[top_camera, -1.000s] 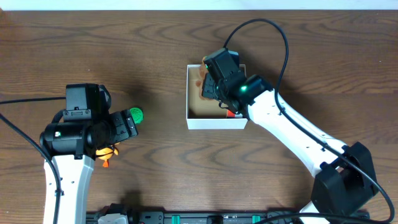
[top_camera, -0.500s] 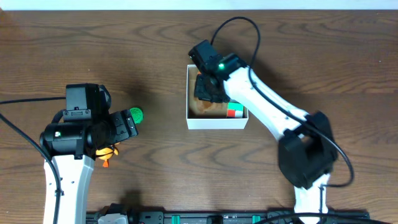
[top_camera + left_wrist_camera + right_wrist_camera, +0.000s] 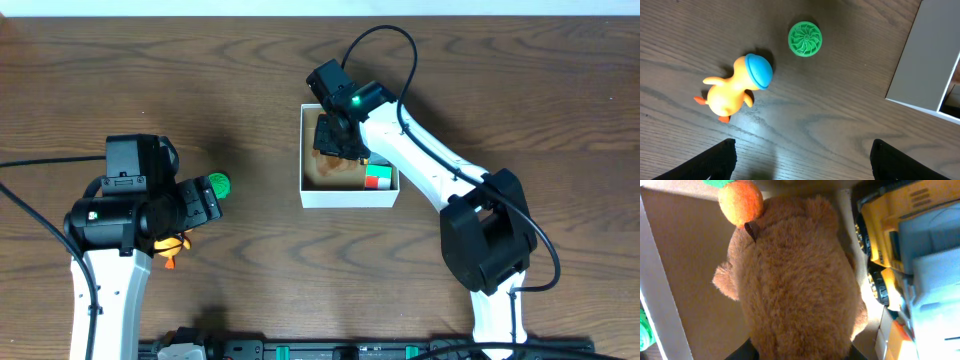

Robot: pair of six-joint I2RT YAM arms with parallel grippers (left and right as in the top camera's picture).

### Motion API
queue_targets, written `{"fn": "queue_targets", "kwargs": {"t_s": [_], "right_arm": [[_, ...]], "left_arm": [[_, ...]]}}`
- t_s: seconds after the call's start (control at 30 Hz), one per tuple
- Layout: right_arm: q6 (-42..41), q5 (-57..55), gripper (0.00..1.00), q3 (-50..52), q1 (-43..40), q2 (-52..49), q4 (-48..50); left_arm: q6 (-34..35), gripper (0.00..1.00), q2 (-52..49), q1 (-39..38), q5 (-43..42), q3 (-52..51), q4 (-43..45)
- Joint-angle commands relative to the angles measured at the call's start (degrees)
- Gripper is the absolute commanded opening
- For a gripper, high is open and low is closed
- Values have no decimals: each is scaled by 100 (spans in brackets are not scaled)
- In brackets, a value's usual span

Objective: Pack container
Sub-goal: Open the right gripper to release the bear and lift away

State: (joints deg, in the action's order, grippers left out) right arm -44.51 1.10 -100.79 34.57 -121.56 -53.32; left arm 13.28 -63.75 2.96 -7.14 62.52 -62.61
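The container, a white-walled box with a tan floor, stands mid-table. My right gripper reaches down into its left part, shut on a brown teddy bear whose furry body fills the gap between the fingers. A small orange ball lies at the bear's far end. A yellow toy truck lies in the box beside the bear. My left gripper hangs open over bare wood, with a yellow duck with a blue cap and a green ribbed disc ahead of it.
A red and green block sits in the box's front right corner. The duck is mostly hidden under the left arm in the overhead view; the green disc lies left of the box. The container's outer wall shows at the right of the left wrist view.
The right arm has swung its elbow round and lowered the gripper, still gripping the bear. The left arm has not moved.
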Motion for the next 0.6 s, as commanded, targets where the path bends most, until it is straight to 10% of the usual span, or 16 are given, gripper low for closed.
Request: {"fn": "queue_targets", "kwargs": {"t_s": [0.0,0.57], "right_arm": [[48,-42,28,-149,-42,15,0],[94,-46,56,-149,-44,15,-7]], "left_arm": [[-50,86,9,28,26,98,-15],[-50,86,9,28,26,92,-13]]}}
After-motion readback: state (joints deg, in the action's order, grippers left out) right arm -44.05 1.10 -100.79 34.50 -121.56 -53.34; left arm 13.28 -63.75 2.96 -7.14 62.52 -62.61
